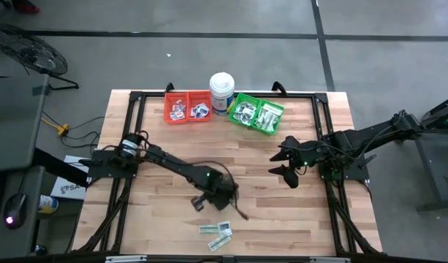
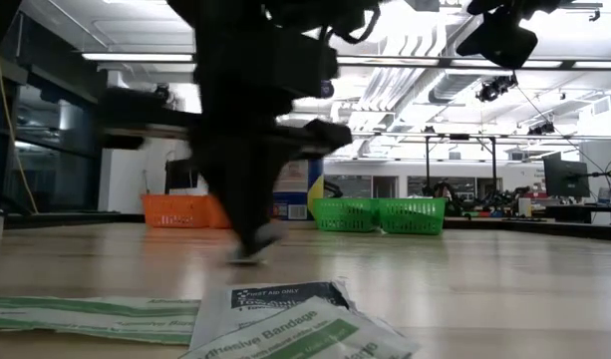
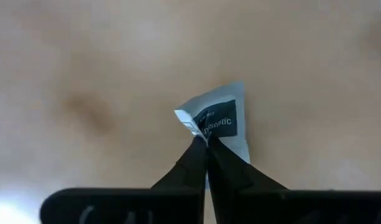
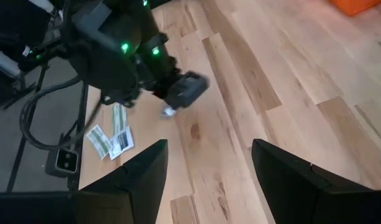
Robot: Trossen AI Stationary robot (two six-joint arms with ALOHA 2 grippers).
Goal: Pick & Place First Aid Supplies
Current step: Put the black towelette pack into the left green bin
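Left gripper [image 3: 206, 144] pinches one corner of a small white packet [image 3: 220, 121] low over mid-table.
Packet judged light, thin, floppy; an edge grip suits it. Right gripper [image 4: 209, 163] waits part open, empty.

We are seeing a small white antiseptic packet [image 3: 218, 121] with a dark printed panel, pinched at one corner and crumpling, tilting just off the bench. Three more packets are lying overlapped near the bench's front edge: two green-and-white adhesive bandage strips [image 1: 210, 229] and a white square packet [image 2: 275, 299].
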